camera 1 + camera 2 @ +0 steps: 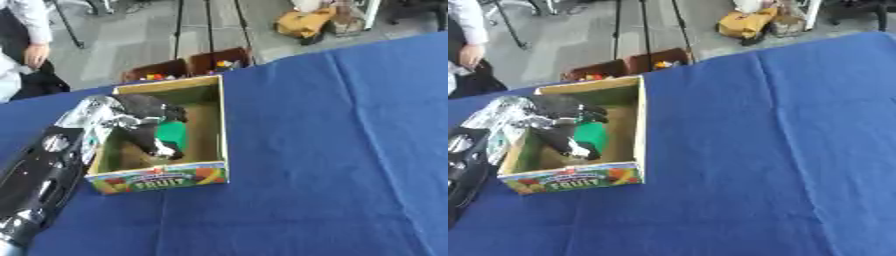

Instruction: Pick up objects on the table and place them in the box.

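The left hand [149, 117] reaches into the box [220, 130] from the left, fingers open on either side of a green object [172, 134]. The object sits inside the box; its orientation cannot be made out.

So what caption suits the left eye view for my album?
Left robot hand is open around a green object inside the fruit box on a blue tablecloth.

Left hand [149, 122] hides part of green object [172, 134]

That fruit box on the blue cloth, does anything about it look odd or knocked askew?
Nothing looks spilled or damaged. The fruit box sits upright, slightly turned on the table; the left hand reaches inside beside a green object.
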`<control>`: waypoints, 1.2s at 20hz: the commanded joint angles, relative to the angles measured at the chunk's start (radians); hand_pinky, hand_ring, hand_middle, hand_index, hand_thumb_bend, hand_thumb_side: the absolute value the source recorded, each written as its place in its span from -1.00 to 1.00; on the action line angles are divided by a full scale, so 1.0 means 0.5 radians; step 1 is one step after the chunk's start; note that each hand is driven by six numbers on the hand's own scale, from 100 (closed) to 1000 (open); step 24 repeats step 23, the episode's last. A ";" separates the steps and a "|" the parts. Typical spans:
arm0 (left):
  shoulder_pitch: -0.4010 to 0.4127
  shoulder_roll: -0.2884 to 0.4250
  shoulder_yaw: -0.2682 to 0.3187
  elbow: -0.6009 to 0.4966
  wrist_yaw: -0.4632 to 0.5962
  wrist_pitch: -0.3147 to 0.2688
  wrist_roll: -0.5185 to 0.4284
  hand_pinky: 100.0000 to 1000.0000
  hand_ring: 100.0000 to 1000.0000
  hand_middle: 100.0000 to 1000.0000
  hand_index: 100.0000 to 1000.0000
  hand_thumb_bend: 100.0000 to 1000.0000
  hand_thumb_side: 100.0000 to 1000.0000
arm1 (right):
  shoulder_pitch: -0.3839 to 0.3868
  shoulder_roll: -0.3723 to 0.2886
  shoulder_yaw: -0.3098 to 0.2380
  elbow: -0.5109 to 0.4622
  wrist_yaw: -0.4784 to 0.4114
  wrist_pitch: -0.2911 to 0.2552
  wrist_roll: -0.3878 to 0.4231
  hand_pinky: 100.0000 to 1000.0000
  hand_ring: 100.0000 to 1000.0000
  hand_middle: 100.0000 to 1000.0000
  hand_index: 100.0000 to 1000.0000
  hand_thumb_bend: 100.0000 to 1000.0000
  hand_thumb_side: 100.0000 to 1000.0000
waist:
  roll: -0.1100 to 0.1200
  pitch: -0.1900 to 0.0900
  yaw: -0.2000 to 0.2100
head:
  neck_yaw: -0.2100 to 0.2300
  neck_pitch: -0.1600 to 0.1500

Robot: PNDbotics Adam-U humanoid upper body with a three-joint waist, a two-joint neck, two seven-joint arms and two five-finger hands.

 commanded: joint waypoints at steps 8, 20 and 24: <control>0.059 0.198 0.113 -0.628 0.628 0.084 -0.119 1.00 1.00 1.00 1.00 -0.50 0.85 | -0.009 -0.030 -0.015 -0.041 -0.002 0.004 -0.017 0.39 0.51 -0.09 0.36 -1.00 0.13 | -0.025 -0.072 0.035 | -0.045 -0.001; 0.499 0.388 0.296 -1.951 1.233 0.528 0.270 0.80 0.93 1.00 1.00 -0.74 0.66 | -0.021 -0.023 -0.032 -0.041 0.024 -0.005 -0.066 0.38 0.50 -0.08 0.36 -1.00 0.10 | -0.049 -0.075 0.089 | -0.124 -0.008; 0.640 0.365 0.360 -2.081 1.431 0.618 0.530 0.63 0.80 0.90 1.00 -0.90 0.72 | -0.027 -0.020 -0.036 -0.041 0.035 -0.010 -0.088 0.38 0.50 -0.07 0.36 -1.00 0.08 | -0.059 -0.076 0.111 | -0.145 -0.006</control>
